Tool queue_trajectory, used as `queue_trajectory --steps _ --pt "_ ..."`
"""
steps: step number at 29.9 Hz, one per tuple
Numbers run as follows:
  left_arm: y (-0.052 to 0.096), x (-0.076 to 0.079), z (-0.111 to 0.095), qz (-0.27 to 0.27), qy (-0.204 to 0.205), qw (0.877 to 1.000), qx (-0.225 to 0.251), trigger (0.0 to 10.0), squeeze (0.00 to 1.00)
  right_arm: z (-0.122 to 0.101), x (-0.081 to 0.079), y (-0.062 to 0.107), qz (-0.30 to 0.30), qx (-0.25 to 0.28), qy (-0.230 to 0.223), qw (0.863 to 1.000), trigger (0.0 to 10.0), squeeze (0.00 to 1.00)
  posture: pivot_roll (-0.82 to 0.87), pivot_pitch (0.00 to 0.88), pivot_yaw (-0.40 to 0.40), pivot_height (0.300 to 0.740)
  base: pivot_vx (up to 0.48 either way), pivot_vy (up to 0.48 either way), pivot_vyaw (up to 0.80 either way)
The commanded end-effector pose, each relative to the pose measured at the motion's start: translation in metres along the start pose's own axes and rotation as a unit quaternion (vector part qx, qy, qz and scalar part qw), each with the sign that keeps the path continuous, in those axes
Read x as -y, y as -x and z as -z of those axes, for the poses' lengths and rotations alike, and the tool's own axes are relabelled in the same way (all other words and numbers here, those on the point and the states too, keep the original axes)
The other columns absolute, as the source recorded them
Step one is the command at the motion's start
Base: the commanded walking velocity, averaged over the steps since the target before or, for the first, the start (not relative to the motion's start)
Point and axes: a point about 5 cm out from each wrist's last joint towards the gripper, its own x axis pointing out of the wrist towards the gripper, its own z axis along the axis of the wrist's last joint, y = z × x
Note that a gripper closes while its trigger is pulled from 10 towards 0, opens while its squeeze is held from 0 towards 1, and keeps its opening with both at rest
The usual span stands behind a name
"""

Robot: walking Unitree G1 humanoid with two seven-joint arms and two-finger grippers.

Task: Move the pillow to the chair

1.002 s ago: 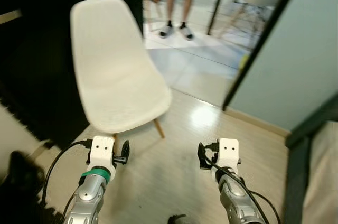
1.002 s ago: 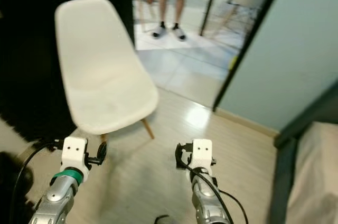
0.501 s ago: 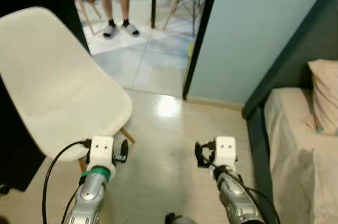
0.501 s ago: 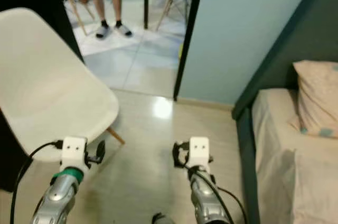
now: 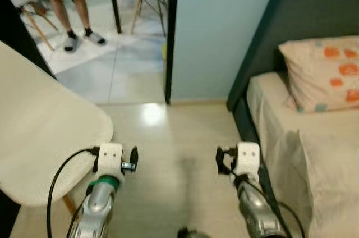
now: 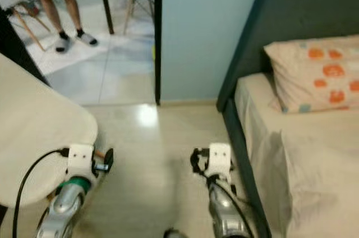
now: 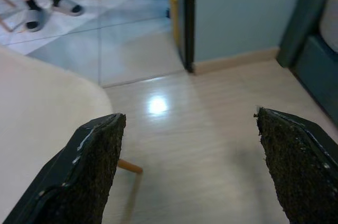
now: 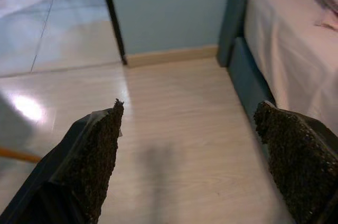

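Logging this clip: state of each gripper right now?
Left gripper: open, holding nothing.
Right gripper: open, holding nothing.

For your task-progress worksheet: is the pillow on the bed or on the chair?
On the bed. The pillow lies at the head of the bed; the chair seat holds nothing.
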Motion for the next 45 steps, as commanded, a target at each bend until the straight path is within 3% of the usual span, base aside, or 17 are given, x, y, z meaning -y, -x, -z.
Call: queue_trajectory --steps 1,12,32,38,45 --pt "0.0037 -0.0026 0.0061 -0.003 -0.004 1.0 -0.012 10.0 0.0 0.0084 -0.0018 0.0036 -0.008 -0.014 0.011 1.0 10.0 0.0 0.01 0.057 0.067 0.74 0.0 0.0 -0.8" --pt "0.0048 -0.0035 0.0055 0.001 0.012 1.0 -0.016 10.0 0.0 0.0159 0.0047 0.0036 0.027 -0.041 0.001 0.999 10.0 0.0 0.02 0.062 0.061 0.74 0.0 0.0 -0.8" --pt "0.0054 -0.0019 0.0039 -0.007 0.004 1.0 -0.01 10.0 0.0 0.0153 0.006 0.0028 0.034 -0.039 0.008 0.999 10.0 0.0 0.02 0.066 0.061 0.74 0.0 0.0 -0.8" --pt "0.0033 0.0036 0.0039 0.018 0.021 0.999 -0.02 10.0 0.0 0.0166 0.0054 0.002 0.036 -0.043 0.011 0.998 10.0 0.0 0.02 0.045 0.062 0.74 0.0 0.0 -0.8" --pt "0.001 -0.0015 0.0035 -0.004 -0.008 1.0 -0.014 10.0 0.0 0.0176 0.0057 -0.0005 0.044 -0.05 0.005 0.998 10.0 0.0 0.02 0.015 0.07 0.74 0.0 0.0 -0.8"
